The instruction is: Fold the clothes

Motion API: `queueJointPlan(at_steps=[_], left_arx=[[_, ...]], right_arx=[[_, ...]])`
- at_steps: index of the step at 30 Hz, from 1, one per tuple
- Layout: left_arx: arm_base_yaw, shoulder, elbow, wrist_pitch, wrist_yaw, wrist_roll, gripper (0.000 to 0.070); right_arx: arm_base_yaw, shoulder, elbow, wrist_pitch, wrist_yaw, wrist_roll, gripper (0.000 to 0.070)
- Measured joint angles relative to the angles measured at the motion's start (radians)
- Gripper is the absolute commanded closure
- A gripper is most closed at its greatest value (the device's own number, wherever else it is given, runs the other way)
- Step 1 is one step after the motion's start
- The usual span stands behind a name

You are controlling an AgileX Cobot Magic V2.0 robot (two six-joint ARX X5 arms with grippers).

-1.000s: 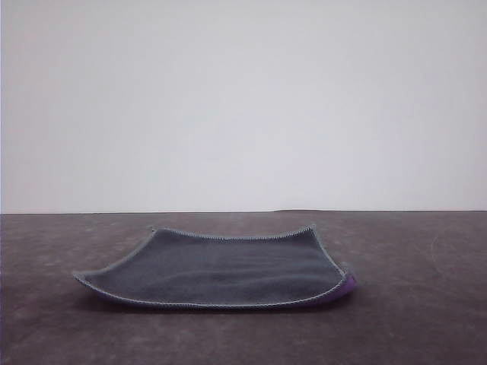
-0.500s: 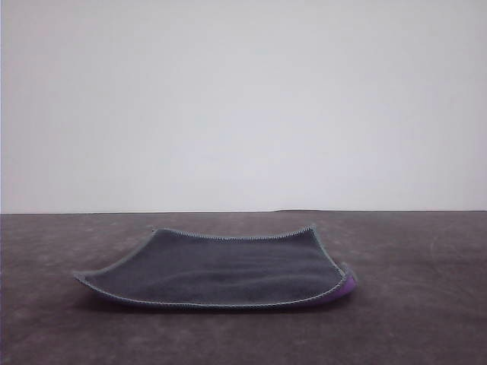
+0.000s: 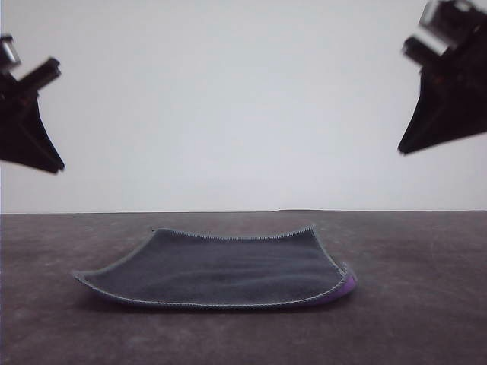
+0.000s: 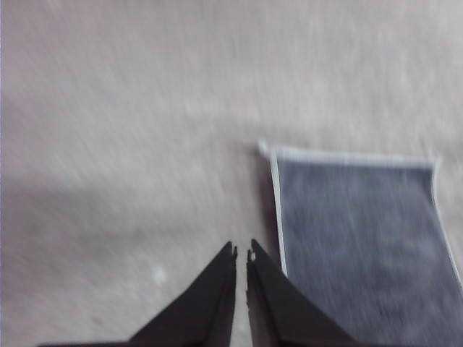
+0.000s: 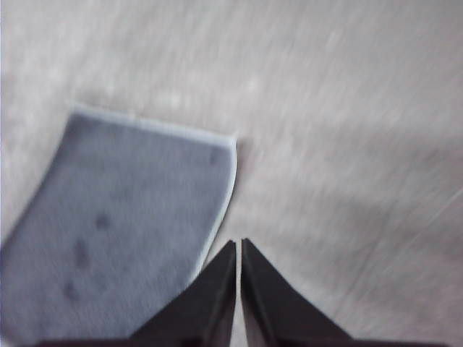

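Folding not yet begun: cloth (image 3: 217, 272) lies flat, unfolded, between and below left hand (image 4: 241, 251) and right hand (image 5: 238, 243), both pinched together, empty.

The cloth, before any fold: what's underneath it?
The cloth lies dark grey face up on the table. A purple sliver shows at its right corner; the rest underneath is covered.

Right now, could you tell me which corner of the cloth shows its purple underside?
The near right corner of the cloth, on the right gripper's side. It curls up, showing purple; the other three corners show only dark grey and pale stitching.
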State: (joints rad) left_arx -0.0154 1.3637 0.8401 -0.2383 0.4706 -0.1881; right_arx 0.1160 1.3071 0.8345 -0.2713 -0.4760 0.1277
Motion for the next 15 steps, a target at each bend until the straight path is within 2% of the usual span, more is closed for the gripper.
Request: queueJointPlan(at_steps=[8,14,15], left_arx=[[-0.033,0.077,0.001,-0.017,0.136,0.009,0.0684],[-0.039,0.077,0.001,-0.016,0.149,0.012,0.0681],[-0.039,0.077,0.001,-0.016,0.149,0.012,0.0670]], right_arx=[[0.015,0.075,0.000,0.000,-0.038,0.000,0.0694],[0.015,0.077,0.000,-0.001,-0.048,0.000,0.0691],[0.015,0.077,0.000,-0.001,-0.048,0.000,0.0660]])
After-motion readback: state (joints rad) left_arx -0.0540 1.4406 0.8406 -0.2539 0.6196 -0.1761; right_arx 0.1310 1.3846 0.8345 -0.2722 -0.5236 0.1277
